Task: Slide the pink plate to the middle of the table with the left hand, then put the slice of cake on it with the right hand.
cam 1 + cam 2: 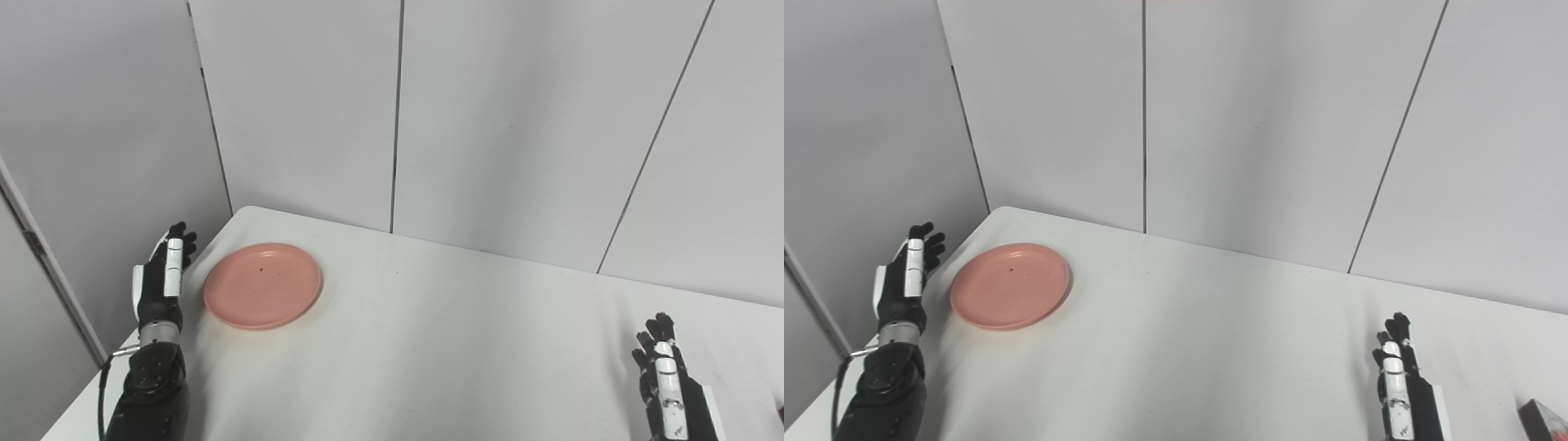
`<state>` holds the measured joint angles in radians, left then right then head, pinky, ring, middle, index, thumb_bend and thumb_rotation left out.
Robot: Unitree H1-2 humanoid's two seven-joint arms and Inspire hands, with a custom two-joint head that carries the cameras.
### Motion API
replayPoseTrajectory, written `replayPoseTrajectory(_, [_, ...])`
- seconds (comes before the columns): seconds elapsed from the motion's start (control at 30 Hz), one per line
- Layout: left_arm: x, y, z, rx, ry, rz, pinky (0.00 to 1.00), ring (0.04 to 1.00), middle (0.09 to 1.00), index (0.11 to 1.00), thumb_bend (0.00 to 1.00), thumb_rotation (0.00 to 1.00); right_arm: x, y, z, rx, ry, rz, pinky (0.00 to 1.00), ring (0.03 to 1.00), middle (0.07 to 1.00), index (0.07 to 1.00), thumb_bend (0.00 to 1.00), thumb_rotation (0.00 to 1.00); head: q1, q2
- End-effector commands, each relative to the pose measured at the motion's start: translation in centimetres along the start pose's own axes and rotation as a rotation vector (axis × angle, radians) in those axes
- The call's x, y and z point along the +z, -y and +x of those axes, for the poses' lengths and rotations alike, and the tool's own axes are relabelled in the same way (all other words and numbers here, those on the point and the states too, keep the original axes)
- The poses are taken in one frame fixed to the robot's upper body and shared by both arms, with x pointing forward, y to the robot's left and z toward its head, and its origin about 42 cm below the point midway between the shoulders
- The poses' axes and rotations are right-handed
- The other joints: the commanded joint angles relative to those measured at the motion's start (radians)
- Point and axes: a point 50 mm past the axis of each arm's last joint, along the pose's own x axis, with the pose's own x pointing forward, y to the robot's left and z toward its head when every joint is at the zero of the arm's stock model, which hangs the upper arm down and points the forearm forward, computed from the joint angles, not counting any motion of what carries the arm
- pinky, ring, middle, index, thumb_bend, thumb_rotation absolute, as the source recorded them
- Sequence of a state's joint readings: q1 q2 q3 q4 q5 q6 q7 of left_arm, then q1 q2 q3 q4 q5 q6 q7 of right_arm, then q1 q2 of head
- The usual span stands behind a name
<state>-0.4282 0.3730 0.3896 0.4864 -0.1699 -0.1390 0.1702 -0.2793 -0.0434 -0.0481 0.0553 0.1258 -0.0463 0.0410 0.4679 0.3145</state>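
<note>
A round pink plate (pixel 263 285) lies empty on the white table (pixel 441 343), at its far left. My left hand (pixel 160 278) stands upright just left of the plate, over the table's left edge, fingers straight and apart, holding nothing and not touching the plate. My right hand (pixel 667 383) is raised at the lower right, fingers straight, empty. A dark block with a reddish side, probably the slice of cake (pixel 1543 421), shows only partly at the bottom right corner of the right eye view, to the right of my right hand.
Grey wall panels (pixel 490 122) close off the table's far edge and left side. The table's left edge runs diagonally beside my left arm (pixel 147 392).
</note>
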Motion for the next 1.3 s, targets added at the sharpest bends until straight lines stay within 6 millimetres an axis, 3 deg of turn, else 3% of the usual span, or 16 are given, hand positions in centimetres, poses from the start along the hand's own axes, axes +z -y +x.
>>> replayPoseTrajectory(0.0, [2.3, 0.1, 1.6, -0.038, 0.070, -0.018, 0.99, 0.928, 0.894, 0.893, 0.91, 1.00, 1.4, -0.2, 0.6, 0.008, 0.055, 0.006, 1.00, 1.000, 1.000, 1.000, 0.32, 0.90, 0.001, 0.004])
replayPoseTrajectory(0.57, [-0.2, 4.0, 1.2, -0.254, -0.068, -0.046, 1.00, 0.998, 0.986, 0.989, 0.90, 1.00, 1.6, -0.1, 0.8, -0.007, 0.048, 0.013, 1.00, 1.000, 1.000, 1.000, 0.29, 0.84, 0.003, 0.010])
replayPoseTrajectory(0.9, [-0.9, 7.1, 0.5, -0.337, -0.094, -0.214, 1.00, 0.968, 0.951, 0.957, 0.90, 1.00, 1.7, -0.1, 0.9, -0.014, 0.045, 0.017, 1.00, 1.000, 1.000, 1.000, 0.30, 0.82, -0.001, 0.014])
replayPoseTrajectory(1.03, [-1.0, 8.7, 0.0, -0.299, -0.108, -0.335, 0.90, 0.899, 0.885, 0.884, 0.91, 1.00, 1.7, -0.1, 0.9, -0.010, 0.041, 0.022, 1.00, 1.000, 1.000, 1.000, 0.33, 0.82, -0.001, 0.014])
replayPoseTrajectory(1.27, [-0.8, 10.6, -0.6, -0.325, -0.135, -0.441, 0.83, 0.853, 0.853, 0.851, 0.90, 1.00, 1.8, -0.1, 0.8, -0.001, 0.038, 0.012, 1.00, 1.000, 1.000, 1.000, 0.36, 0.82, -0.016, 0.017])
